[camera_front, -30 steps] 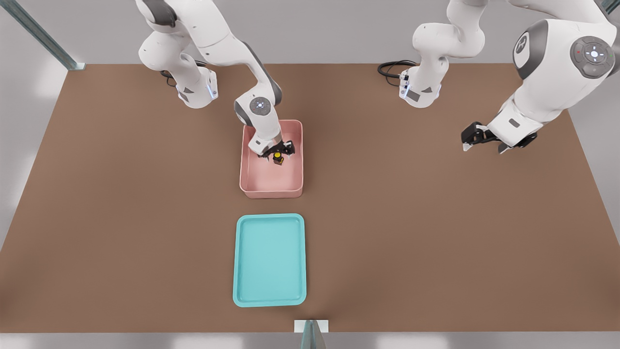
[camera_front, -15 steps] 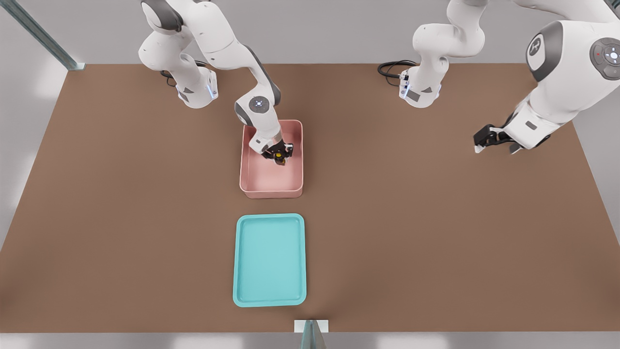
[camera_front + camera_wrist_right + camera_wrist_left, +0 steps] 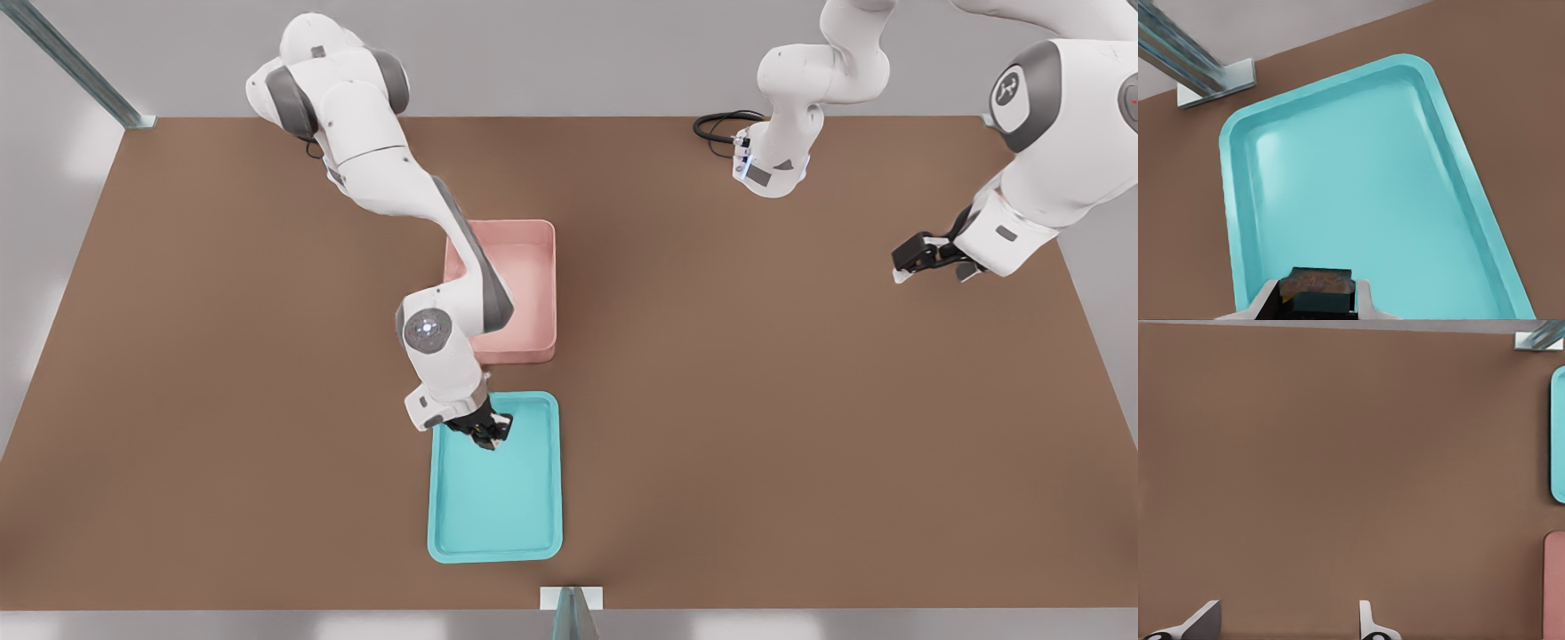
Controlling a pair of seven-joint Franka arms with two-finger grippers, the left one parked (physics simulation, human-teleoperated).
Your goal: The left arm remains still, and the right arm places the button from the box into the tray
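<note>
My gripper [image 3: 487, 434] hangs over the far end of the turquoise tray [image 3: 444, 533], shut on the button [image 3: 485, 436]. In the right wrist view the button [image 3: 1317, 288] shows as a dark block pinched between my two pale fingers [image 3: 1265, 300], with the tray [image 3: 1238, 200] spread out below it. Its yellow cap is hidden. The pink box [image 3: 524, 258] stands behind the tray, partly covered by my forearm, and holds nothing that I can see.
The brown table [image 3: 800, 400] carries only the box and the tray. A metal post with a white foot [image 3: 571, 600] stands at the table's near edge, just beyond the tray. The tray edge [image 3: 1558, 433] and box edge [image 3: 1555, 587] show in the left wrist view.
My gripper has lifted the button out of the pink box and carried it toward the camera to the tray's far end. The box is left without it.
</note>
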